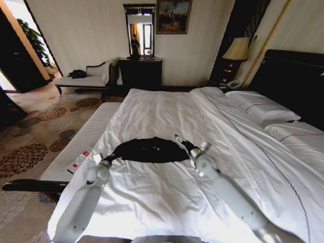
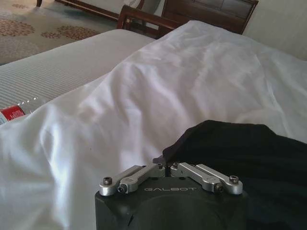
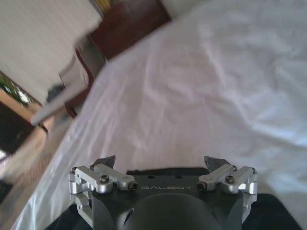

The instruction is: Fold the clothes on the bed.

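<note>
Left end effector pinched on black T-shirt edge, right end effector spread wide above its other side

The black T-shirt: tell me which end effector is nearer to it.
Left, narrowly. The left end effector is shut on the black T-shirt at its left edge. The right end effector is open, poised at the shirt's right edge without gripping it.

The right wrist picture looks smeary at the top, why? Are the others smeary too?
Right wrist view: the room behind is streaked with blur, the open right gripper stays crisp. Left wrist view: sharp, the black T-shirt clear. Head view: steady, the bed brightly lit.
</note>
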Robot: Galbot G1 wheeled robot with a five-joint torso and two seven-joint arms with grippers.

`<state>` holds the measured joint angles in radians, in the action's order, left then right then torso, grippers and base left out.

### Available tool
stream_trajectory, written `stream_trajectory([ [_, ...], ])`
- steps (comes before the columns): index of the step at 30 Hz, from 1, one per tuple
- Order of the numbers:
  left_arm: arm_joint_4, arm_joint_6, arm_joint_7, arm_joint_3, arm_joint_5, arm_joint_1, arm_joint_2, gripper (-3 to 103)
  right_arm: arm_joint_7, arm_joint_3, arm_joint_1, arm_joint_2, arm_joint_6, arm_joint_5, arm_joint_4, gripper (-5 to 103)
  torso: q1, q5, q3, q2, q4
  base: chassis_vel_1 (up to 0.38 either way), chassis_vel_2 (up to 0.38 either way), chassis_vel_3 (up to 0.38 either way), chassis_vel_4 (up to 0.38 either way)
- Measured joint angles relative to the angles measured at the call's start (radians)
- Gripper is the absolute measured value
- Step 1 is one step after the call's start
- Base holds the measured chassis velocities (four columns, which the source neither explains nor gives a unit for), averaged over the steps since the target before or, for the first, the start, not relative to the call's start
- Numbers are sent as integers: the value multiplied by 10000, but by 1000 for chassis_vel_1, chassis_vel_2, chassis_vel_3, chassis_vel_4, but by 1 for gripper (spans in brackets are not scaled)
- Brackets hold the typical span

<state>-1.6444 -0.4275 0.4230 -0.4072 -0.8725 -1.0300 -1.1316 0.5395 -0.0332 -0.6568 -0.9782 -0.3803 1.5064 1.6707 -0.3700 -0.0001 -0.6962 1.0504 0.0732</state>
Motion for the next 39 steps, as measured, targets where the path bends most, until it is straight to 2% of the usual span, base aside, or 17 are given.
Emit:
stream_trajectory([
  [1, 0, 0, 0, 0, 0, 0, 0, 0, 0, 0, 0, 0, 0, 0, 0, 100, 0, 0, 0, 0, 0, 0, 0, 0, 0],
  [4, -157, 22, -57, -123, 35, -122, 30, 0, 325, 267, 856, -369, -767, 703, -1211, 100, 1, 0, 0, 0, 0, 0, 0, 0, 0],
  [5, -223, 34, -70, -183, 51, -191, 57, 0, 410, 334, 1106, -577, -1046, 762, -1685, 100, 0, 1, 0, 0, 1, 0, 0, 0, 0],
  [7, -251, 36, -76, -203, 52, -217, 63, 0, 443, 354, 1178, -646, -1139, 770, -1825, 100, 0, 0, 0, 0, 0, 0, 0, 0, 0],
  [9, -411, 40, -89, -314, 53, -365, 86, 0, 579, 458, 1531, -1113, -1619, 716, -2686, 100, -1, 1, -1, 0, -2, 0, 0, 0, 0],
  [15, -602, 41, -76, -339, 46, -404, -8, 0, 391, 427, 1747, -1718, -1900, 195, -3636, 100, 0, 1, -1, 0, 0, 0, 0, 0, 0],
  [19, -631, 40, -75, -326, 46, -431, -3, 0, 315, 341, 1811, -1847, -1963, 94, -3865, 100, 0, 1, 0, 0, 1, 0, 0, 0, 0],
  [26, -577, -4, -56, -352, 58, -468, 29, 0, -355, 168, 1620, -1772, -2466, 518, -3330, 100, 1, 0, 1, 1, 1, 0, 0, 0, 0],
  [28, -523, -28, -44, -357, 74, -460, 43, 0, -882, 176, 1392, -1696, -2627, 584, -2885, 100, 1, 0, 1, 0, 3, 0, 0, 0, 0],
  [31, -493, -36, -38, -361, 89, -461, 47, 0, -1170, 186, 1292, -1692, -2684, 595, -2678, 101, 1, 1, 1, 1, 2, 0, 0, 0, 0],
  [33, -448, -42, -34, -380, 115, -480, 49, 0, -1573, 257, 1161, -1694, -2707, 604, -2405, 97, 1, 0, 1, 1, 1, 0, 0, 0, 0],
  [39, -386, -52, -32, -421, 141, -502, 57, 0, -2176, 449, 852, -1578, -2773, 622, -1786, 97, 1, 0, 1, 1, 1, 0, 0, 0, 0],
])
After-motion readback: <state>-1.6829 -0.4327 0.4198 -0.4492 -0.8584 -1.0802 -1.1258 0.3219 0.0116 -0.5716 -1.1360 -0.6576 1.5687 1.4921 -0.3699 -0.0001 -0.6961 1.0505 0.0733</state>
